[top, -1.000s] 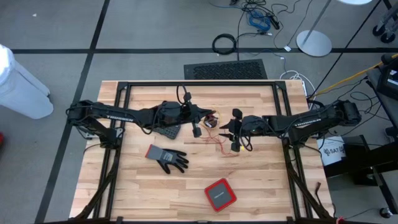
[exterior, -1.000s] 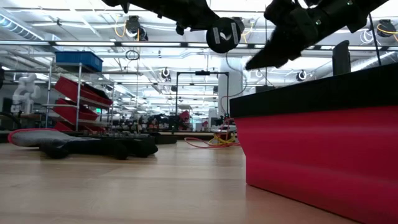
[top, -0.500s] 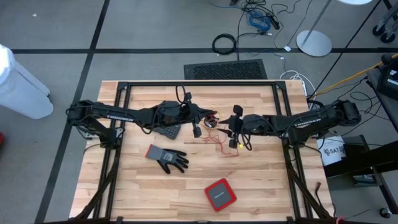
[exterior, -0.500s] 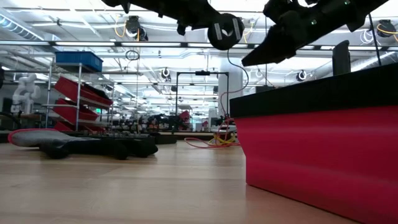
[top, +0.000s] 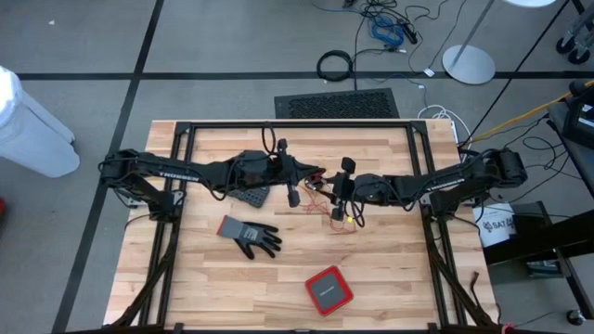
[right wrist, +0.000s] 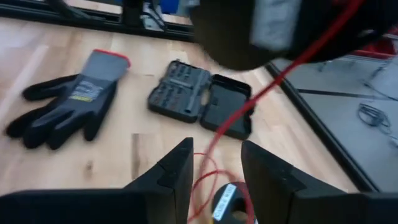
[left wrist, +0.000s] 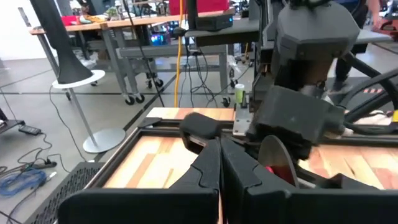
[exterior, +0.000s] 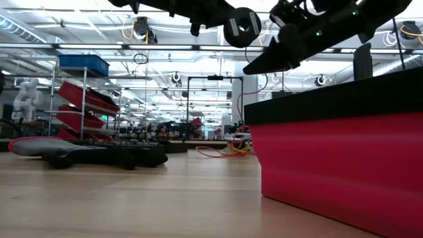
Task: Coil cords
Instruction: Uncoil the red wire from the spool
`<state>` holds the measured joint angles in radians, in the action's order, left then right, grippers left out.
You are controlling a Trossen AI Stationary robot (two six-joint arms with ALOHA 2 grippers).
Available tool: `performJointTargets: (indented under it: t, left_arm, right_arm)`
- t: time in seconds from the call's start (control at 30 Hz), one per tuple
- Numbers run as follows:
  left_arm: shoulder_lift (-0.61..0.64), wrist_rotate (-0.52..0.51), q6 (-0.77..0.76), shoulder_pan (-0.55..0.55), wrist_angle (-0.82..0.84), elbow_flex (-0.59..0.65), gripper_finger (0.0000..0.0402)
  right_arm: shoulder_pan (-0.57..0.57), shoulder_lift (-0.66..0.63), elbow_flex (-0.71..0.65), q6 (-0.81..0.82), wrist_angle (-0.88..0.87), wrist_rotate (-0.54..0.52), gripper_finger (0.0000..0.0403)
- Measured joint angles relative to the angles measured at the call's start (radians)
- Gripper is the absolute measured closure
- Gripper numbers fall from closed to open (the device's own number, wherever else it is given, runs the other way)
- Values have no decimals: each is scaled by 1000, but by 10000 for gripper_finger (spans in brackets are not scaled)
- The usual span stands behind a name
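Here, starting at your left, the left gripper [top: 313, 173] hangs over the middle of the table [top: 390, 269] with its fingers [left wrist: 208, 168] pressed together; in its wrist view they meet in a closed wedge. A red wire [top: 320, 186] runs from it toward the table, though you cannot tell from these views exactly how it is pinched. Just below that arm lies an open dark bit case [top: 249, 197], and nearer the front edge a grey glove [top: 249, 236] with a red cuff.

Moving right, the cords sit between the two claws: the red wire loops loosely on the wood, and the yellow wire [top: 342, 223] lies tangled with it, beside the right claw's tips.

The right gripper [top: 342, 197] faces the left one, raised above the table, its two fingers [right wrist: 173, 171] spread apart. In its wrist view the red wire passes up through the gap between them, with the loop on the wood below; it closes on nothing.

Toward the front edge, right of the glove, rests a red box [top: 329, 289].
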<state>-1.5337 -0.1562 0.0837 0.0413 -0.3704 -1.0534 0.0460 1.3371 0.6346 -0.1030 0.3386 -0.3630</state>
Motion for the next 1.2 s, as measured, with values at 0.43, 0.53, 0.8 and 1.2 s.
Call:
performJointTargets:
  t: [0.43, 0.53, 0.8, 1.2]
  left_arm:
    - [0, 0, 0, -3, 16, 0, 401]
    - [0, 0, 0, -5, 16, 0, 401]
    - [0, -175, 97, 0, 180, 0, 401]
    - [-75, -399, 184, 10, 70, 0, 401]
  right_arm:
    - [0, -4, 0, -10, 32, -8, 321]
    - [0, -4, 0, -8, 32, -12, 374]
    - [1, -20, -1, 60, -13, -236, 401]
    - [47, 14, 0, -8, 227, 73, 402]
